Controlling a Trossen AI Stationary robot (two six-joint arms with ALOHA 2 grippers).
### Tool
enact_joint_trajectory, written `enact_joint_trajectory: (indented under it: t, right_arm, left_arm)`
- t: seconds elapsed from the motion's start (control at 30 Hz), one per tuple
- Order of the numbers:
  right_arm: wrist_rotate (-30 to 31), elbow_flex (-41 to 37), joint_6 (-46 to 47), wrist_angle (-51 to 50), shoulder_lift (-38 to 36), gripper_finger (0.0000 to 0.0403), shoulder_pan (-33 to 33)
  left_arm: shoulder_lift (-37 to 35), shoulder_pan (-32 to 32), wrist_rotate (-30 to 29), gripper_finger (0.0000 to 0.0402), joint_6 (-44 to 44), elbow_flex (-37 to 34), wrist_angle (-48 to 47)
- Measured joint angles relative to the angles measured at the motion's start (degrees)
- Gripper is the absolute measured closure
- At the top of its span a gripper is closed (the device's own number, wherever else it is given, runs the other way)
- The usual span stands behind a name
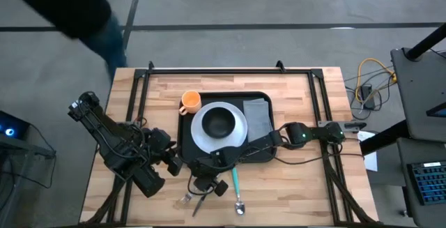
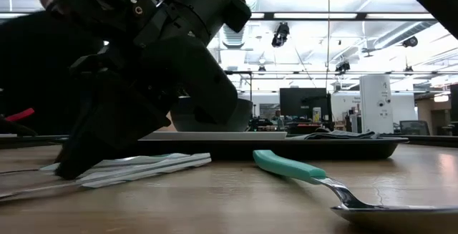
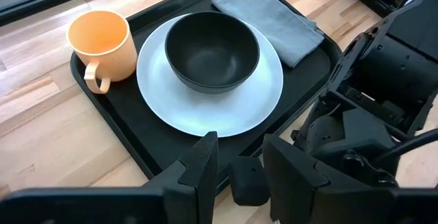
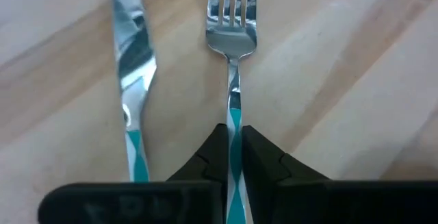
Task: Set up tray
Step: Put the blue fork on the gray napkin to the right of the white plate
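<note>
The black tray lies mid-table and carries a white plate with a black bowl, an orange cup and a grey napkin. A fork and a knife with teal-striped handles lie side by side on the wood near the table's near edge. A teal-handled spoon lies to their right. My right gripper reaches across the tray's near rim and is shut on the fork. My left gripper is open at the tray's near left corner, touching nothing. My right gripper pinches the fork's striped handle between its two fingers, partway along the handle. The fingers point down at a slant and lie along the fork. The tines stay low over the wood; whether the fork is lifted clear I cannot tell.
The right arm stretches low over the tray's near right corner. The left arm sits over the table's left half. A person's dark sleeve shows beyond the far left corner. Bare wood lies right of the spoon.
</note>
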Motion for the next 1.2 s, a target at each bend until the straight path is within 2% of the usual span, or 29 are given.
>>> enact_joint_trajectory:
  t: [0.23, 0.57, 0.73, 0.83, 1.07, 1.2]
  right_arm:
    - [6.4, -0.1, 5.8, -4.7, -3.7, 0.039, 1.5]
    - [13.4, -0.1, 17.1, -13.3, -8.0, 0.0392, 6.4]
    - [15.9, -0.4, 23.4, -20.7, -10.1, 0.0392, 7.1]
    - [19.8, -0.5, 27.1, -25.0, -10.7, 0.0392, 7.2]
    - [21.9, -0.6, 33.2, -27.3, -11.6, 0.0392, 7.6]
    - [27.0, -1.1, 37.5, -30.0, -13.0, 0.0392, 7.6]
  left_arm:
    - [0.0, 0.0, -0.4, 0.0304, 3.3, 0.0, -0.3]
    - [-2.1, 0.1, -5.8, 0.0304, 9.5, 0.1, -0.9]
    - [-3.4, 0.0, -7.4, 0.0304, 11.1, 0.3, -3.8]
    - [-4.9, 0.0, -9.7, 0.0304, 12.1, 0.1, -4.8]
    - [-9.0, 0.0, -13.2, 0.0304, 17.1, -0.1, -4.8]
    - [-12.5, 0.0, -13.6, 0.0304, 18.0, -1.7, -4.8]
